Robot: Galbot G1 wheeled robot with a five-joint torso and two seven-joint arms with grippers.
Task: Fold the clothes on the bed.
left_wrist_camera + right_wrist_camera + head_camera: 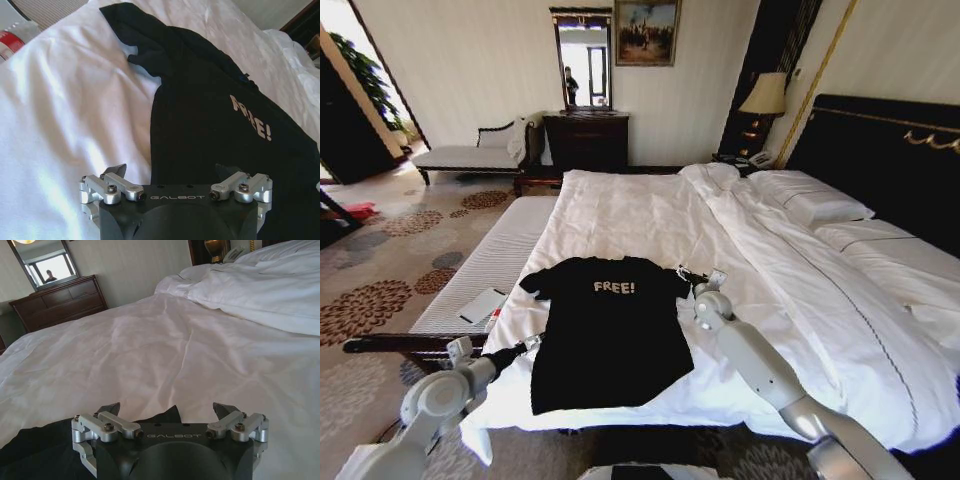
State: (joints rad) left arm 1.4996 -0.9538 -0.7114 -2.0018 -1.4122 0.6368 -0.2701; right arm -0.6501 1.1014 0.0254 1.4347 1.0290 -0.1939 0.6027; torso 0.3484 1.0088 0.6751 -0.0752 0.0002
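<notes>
Bench: a narrow striped cushioned bench [490,262] with a dark frame, carrying a white booklet [480,305] near its close end.
Chaise: a white-cushioned chaise [470,155] by the far wall, dark carved frame.
Dresser: a dark wooden dresser [586,140] against the far wall, also seen from the right wrist view [57,302].
Mirror: a tall mirror [582,55] standing above the dresser.
Painting: a framed painting [646,30] just beside the mirror.
Lamp: a table lamp [764,95] with a pale shade, on a nightstand in the far corner.
Carpet: a beige carpet [380,280] with dark flower medallions.
Plant: green foliage [365,70] by the bright doorway.
</notes>
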